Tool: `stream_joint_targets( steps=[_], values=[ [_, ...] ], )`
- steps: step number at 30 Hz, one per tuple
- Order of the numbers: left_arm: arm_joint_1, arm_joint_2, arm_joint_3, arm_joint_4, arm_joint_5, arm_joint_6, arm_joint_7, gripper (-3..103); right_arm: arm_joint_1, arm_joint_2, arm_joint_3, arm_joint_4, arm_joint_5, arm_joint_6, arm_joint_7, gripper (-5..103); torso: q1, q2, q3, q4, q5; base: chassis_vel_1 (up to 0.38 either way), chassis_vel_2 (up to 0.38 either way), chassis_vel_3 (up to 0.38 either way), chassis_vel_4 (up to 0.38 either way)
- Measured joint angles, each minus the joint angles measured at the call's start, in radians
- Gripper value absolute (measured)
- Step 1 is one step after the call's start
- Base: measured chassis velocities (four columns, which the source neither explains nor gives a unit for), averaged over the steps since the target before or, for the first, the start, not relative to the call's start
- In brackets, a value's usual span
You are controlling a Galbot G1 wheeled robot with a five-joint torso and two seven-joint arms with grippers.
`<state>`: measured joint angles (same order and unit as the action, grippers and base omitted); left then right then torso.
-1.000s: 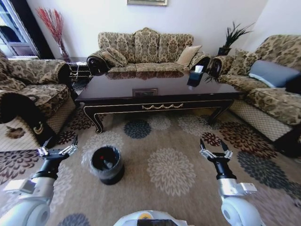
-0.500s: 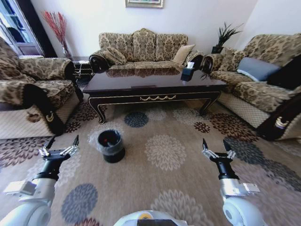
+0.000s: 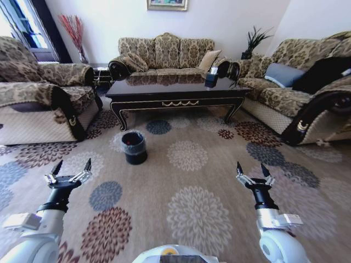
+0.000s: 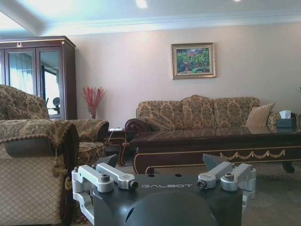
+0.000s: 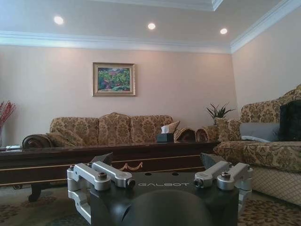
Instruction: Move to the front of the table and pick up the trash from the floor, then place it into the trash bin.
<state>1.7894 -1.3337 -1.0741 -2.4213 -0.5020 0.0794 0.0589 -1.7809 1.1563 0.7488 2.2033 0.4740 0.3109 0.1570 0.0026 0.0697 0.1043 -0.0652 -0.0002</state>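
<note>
The dark glossy table (image 3: 175, 89) stands far ahead in front of the sofas, and its gold-trimmed apron shows in the left wrist view (image 4: 211, 149) and the right wrist view (image 5: 56, 162). The black trash bin (image 3: 134, 148) with its plastic liner stands on the patterned floor (image 3: 189, 156), short of the table's left end. A small red spot shows inside it; I cannot tell what it is. Loose trash on the carpet is out of view. My left gripper (image 3: 71, 167) (image 4: 160, 164) and right gripper (image 3: 251, 171) (image 5: 156, 161) hover low and near me, both open and holding nothing.
An armchair (image 3: 38, 107) flanks the left side and a sofa (image 3: 296, 96) the right. A long sofa (image 3: 162, 55) sits behind the table. A dark tissue box (image 3: 211, 80) rests on the table's right end. Open carpet lies between me and the bin.
The whole view has pulled back: the camera has moved away, so table, bin and sofas look smaller and farther. Both arms keep the same pose, grippers open.
</note>
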Motion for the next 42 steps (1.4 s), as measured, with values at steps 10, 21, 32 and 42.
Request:
stream_joint_targets(
  steps=[10, 21, 32, 42],
  values=[
    [0.002, -0.002, 0.008, -0.002, 0.004, -0.002, 0.000, 100, 0.001, 0.007, 0.005, 0.001, 0.000, 0.001, 0.000, 100, 0.000, 0.000, 0.000, 0.0000, 0.0003, 0.369, -0.354, -0.362, 0.359],
    [0.007, -0.003, 0.011, -0.002, 0.008, -0.008, 0.001, 100, 0.003, 0.020, -0.001, -0.011, -0.003, 0.020, -0.006, 100, 0.000, 0.000, 0.000, -0.0001, -0.0001, 0.339, -0.358, -0.337, 0.355],
    [0.006, -0.007, 0.020, -0.002, -0.002, -0.012, 0.002, 100, 0.014, 0.014, 0.005, -0.022, -0.010, 0.047, -0.022, 100, 0.000, 0.000, 0.000, 0.0000, -0.0005, 0.141, -0.197, -0.155, 0.195],
    [0.002, -0.001, 0.017, -0.003, -0.036, -0.012, -0.001, 100, 0.022, -0.005, 0.008, -0.018, -0.028, 0.043, -0.005, 100, 0.000, 0.000, 0.000, -0.0001, 0.0001, -0.016, 0.030, 0.026, -0.028]
  ],
)
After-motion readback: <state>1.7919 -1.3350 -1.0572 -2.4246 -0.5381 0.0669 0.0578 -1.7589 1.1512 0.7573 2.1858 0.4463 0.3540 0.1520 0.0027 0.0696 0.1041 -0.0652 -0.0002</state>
